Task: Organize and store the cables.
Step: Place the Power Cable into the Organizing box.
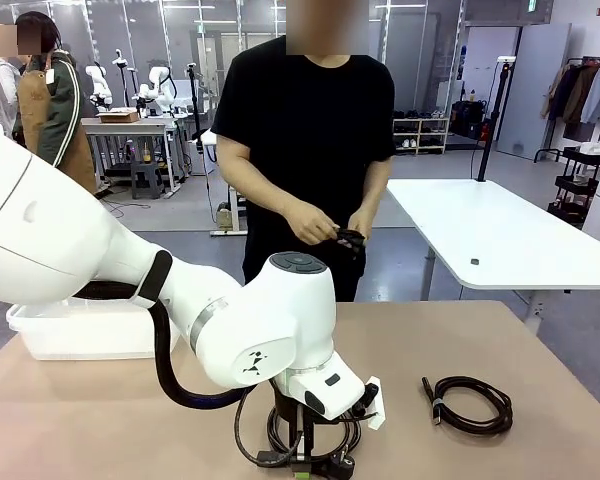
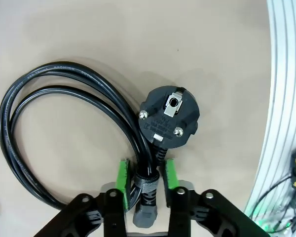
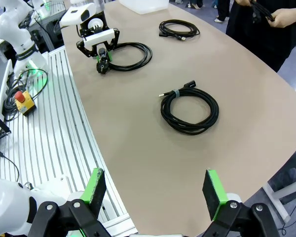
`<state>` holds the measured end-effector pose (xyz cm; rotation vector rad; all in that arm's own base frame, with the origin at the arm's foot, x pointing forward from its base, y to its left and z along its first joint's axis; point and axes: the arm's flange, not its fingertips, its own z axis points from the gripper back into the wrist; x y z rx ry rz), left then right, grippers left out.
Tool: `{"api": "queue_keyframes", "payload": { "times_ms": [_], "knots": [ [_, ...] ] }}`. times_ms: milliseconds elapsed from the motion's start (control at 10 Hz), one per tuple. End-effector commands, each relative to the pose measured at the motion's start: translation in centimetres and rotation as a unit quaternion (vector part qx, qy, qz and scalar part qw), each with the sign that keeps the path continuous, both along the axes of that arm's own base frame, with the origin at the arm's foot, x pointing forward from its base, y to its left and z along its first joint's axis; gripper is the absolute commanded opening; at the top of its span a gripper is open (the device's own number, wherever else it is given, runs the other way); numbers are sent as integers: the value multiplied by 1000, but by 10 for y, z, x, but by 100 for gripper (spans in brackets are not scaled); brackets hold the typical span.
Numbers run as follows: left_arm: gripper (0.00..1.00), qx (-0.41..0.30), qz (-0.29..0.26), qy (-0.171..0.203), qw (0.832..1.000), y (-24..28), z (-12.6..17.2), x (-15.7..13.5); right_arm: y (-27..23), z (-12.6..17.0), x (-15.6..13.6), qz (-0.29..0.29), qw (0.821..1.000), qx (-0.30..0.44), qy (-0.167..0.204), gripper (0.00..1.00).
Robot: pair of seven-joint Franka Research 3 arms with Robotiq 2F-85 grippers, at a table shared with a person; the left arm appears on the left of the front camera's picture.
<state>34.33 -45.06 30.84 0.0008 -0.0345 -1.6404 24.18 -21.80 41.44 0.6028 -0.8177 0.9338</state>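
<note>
**Front view:** the left pincer (image 1: 305, 458) was down at the counter (image 1: 100, 420), sitting on the plug cable (image 1: 270, 440) directly beneath it. Jaw state was hard to read here. A second coil (image 1: 470, 403) lay loose well off to that pincer's side, toward the right arm's end. A white tub (image 1: 80, 335) sat beyond the pincer on the opposite side, and its contents couldn't be told. Across the counter, the person's hands (image 1: 315, 228) held another cable (image 1: 350, 238).

**Left wrist view:** the left pincer (image 2: 145, 180) was clamped on the plug cable (image 2: 19, 133) at its strapped neck, with the pads (image 2: 122, 175) pressing on either side. The round plug (image 2: 170, 117) sat just ahead of the fingertips. The loops lay flat on the counter, ahead and off to one side, and looked not yet lifted.

**Right wrist view:** the right pincer (image 3: 154, 190) had its jaws wide apart and held nothing. The second coil (image 3: 190, 108) lay ahead of it, well apart. Farther ahead was the left pincer (image 3: 99, 49) on the plug cable (image 3: 133, 53). A third coil (image 3: 178, 28) lay beyond that, near the tub (image 3: 143, 5).

**Status, as a judgement:** early. Nothing was visibly stored. One cable was gripped, two lay on the counter and one was in the person's hands.
</note>
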Motion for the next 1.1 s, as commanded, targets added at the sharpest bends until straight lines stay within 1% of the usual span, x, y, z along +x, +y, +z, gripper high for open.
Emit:
{"api": "queue_keyframes", "payload": {
  "times_ms": [0,100,200,300,400,600,700,1000],
  "knots": [
    [0,5,5,2,1000,-4,-2,0,-2,0,0,4,1000,2,-11,100],
    [0,-2,3,3,1000,-1,2,-2,-2,0,0,4,1000,2,-11,100],
    [0,-4,5,0,1000,3,13,-6,-2,0,0,4,1000,2,-11,100],
    [0,-19,-9,-8,1000,14,37,-15,-2,0,0,4,1000,2,-11,100],
    [0,-25,-12,-18,999,24,62,-22,-2,0,0,4,1000,2,-11,100],
    [0,-13,-21,-35,999,42,104,-29,-2,0,0,4,1000,2,-11,100],
    [0,-14,-8,-41,999,50,120,-29,-2,0,0,4,1000,2,-11,100],
    [0,-11,0,-58,998,52,136,-30,-2,0,0,4,1000,2,-11,100]
  ]
}}
